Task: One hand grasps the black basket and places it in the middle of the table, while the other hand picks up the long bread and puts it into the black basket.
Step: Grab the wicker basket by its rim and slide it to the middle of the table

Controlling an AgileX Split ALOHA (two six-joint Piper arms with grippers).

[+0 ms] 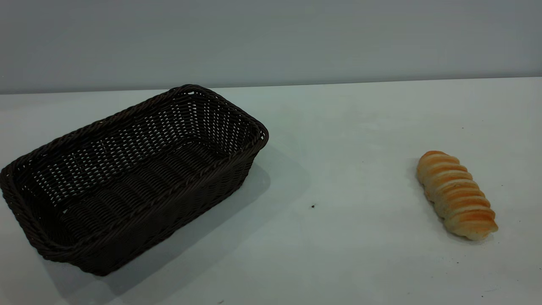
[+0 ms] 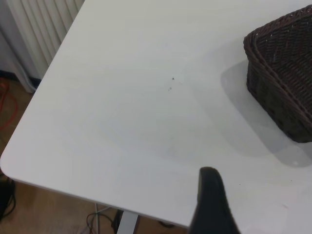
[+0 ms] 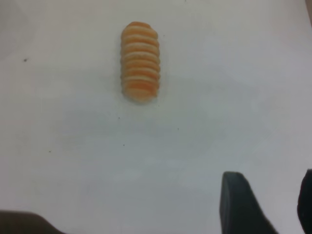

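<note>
Exterior view, near to far, we list: wide plain white table [image 1: 338, 254] with a few dark specks; large rectangular dark woven wicker basket [image 1: 127, 178], empty, set at an angle on the table's left side, not yet in the middle; elongated golden-orange ridged bread roll [image 1: 456, 195], lying flat, well apart on the right. Neither arm shows in this view.

Left wrist view: left gripper [image 2: 212, 204] above the table near its edge, basket ahead; only one black finger shows, so we cannot tell the jaws' state.

Right wrist view: right gripper [image 3: 265, 204], jaws spread, hangs short of the bread, which we judge suits an approach.
</note>
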